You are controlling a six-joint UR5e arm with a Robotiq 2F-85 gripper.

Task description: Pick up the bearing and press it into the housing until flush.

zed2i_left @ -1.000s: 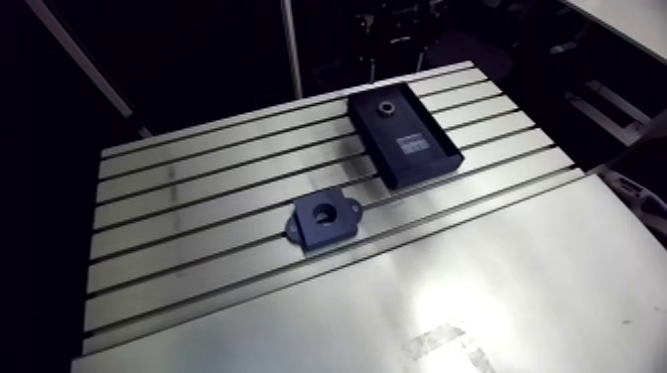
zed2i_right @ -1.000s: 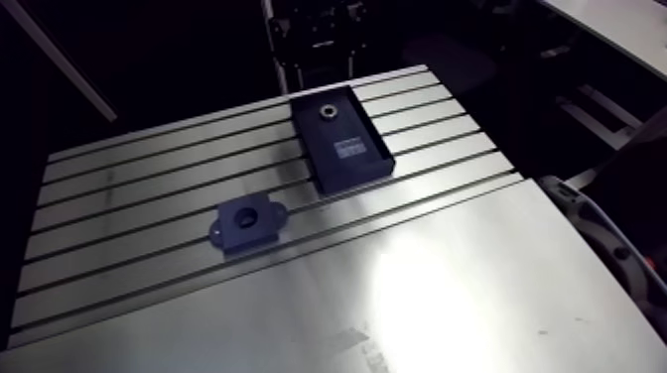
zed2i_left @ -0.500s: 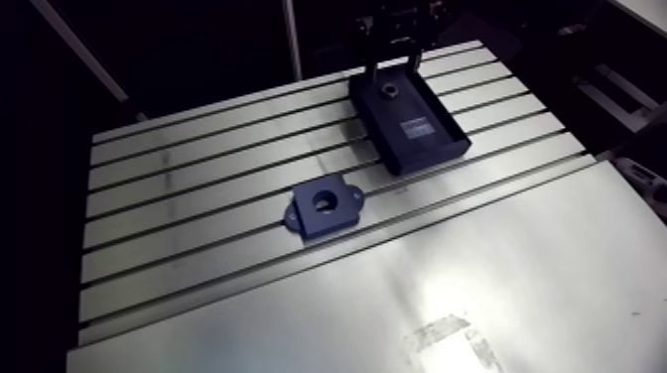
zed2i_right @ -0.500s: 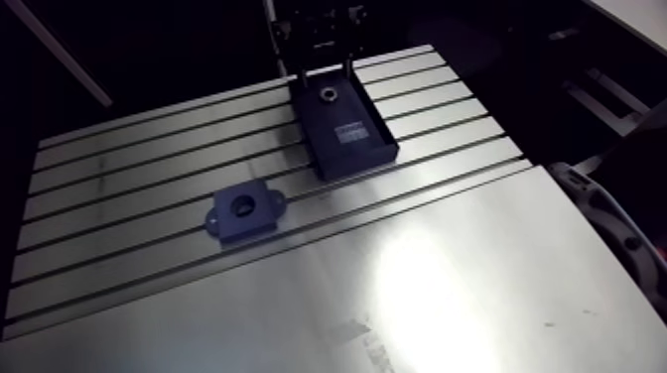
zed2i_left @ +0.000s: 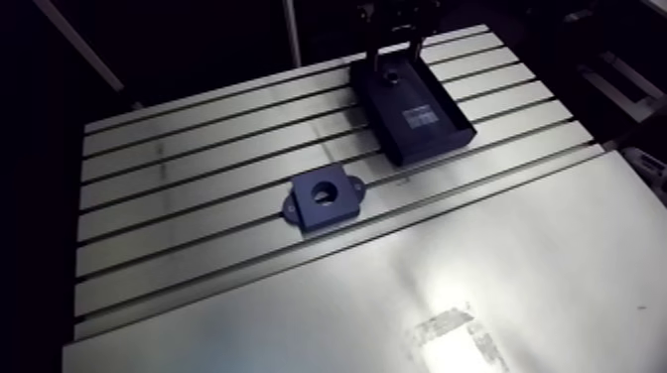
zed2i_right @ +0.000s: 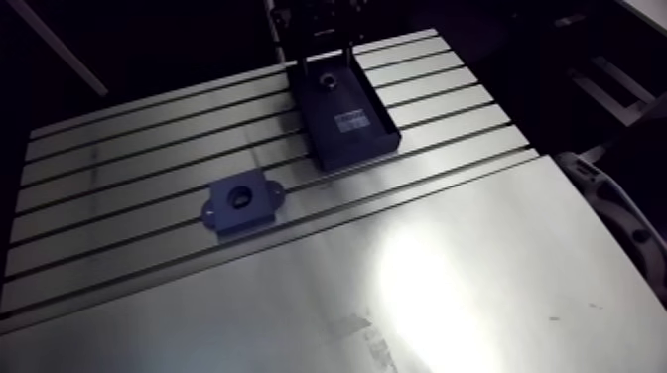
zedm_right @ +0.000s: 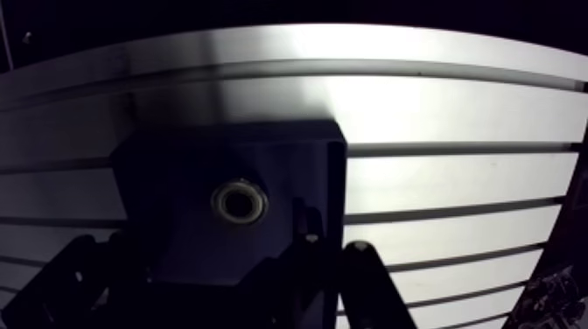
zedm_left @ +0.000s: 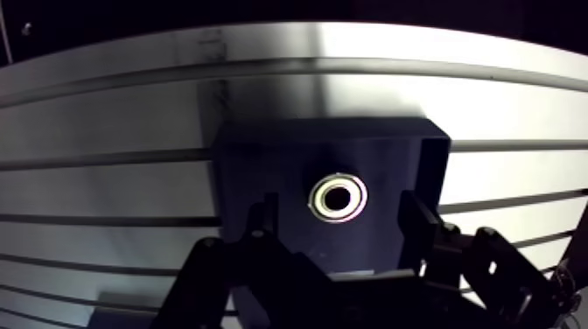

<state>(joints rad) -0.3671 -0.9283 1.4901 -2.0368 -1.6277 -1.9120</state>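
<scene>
In the arm view, the slotted aluminium table (zed2i_left: pixel 199 198) fills the frame. The black tray (zed2i_left: pixel 434 139) sits at upper right of centre, and the gripper (zed2i_left: pixel 397 50) reaches down from the top edge over the tray's far end. The bearing (zed2i_left: pixel 390 77) shows there as a small pale ring resting in the tray. The housing (zed2i_left: pixel 337 210), a dark flanged block with 1 open round bore, lies well apart from the tray at middle left of centre, and its bore is empty. In the wrist view, I look straight down past the 2 fingers (zedm_left: pixel 422 223). They are spread wide, 1 on each side of the bearing, and neither pad touches it. The silver ring sits flat on the tray floor, roughly centred in the gap and slightly ahead of the fingertips. I read the pincer as released and holding nothing. By my judgement the task has barely begun. The approach over the bearing looks lined up, but the grasp is not yet made. What is left is closing on the ring, lifting it, carrying it to the housing, seating it in the bore and pressing it flush. I cannot tell from either view how high the fingertips stand above the tray floor.
</scene>
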